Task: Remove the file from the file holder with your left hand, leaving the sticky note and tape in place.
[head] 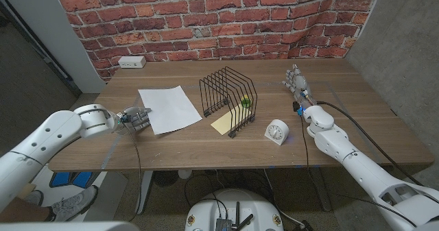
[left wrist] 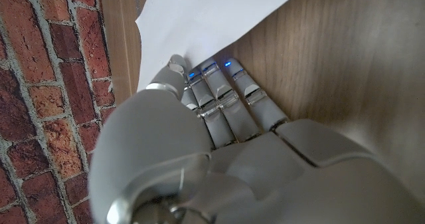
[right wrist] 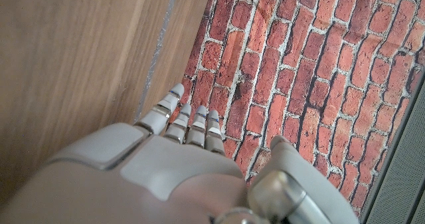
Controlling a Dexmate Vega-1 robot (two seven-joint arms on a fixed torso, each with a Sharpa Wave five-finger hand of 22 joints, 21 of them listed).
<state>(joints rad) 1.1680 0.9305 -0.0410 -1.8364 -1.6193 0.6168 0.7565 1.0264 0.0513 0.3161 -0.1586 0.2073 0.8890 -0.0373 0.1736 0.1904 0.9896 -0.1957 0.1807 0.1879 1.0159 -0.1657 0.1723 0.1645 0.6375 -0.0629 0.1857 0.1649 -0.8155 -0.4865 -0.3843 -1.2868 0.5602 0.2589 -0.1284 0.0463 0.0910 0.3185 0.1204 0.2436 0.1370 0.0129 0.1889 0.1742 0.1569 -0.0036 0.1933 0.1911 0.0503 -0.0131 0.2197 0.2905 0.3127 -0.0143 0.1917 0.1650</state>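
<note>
While the file [head: 169, 108] lies beside the file holder [head: 229, 99], left hand [head: 134, 118] fingers touch it, nearly closed; right hand [head: 298, 81] empty.

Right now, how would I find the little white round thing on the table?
Start at the black wire file holder in the middle of the wooden table. Look just past its near end, toward the robot's right arm, to the white round kitchen timer. It stands alone on bare wood, while the flat white paper sheet lies on the holder's other side.
</note>
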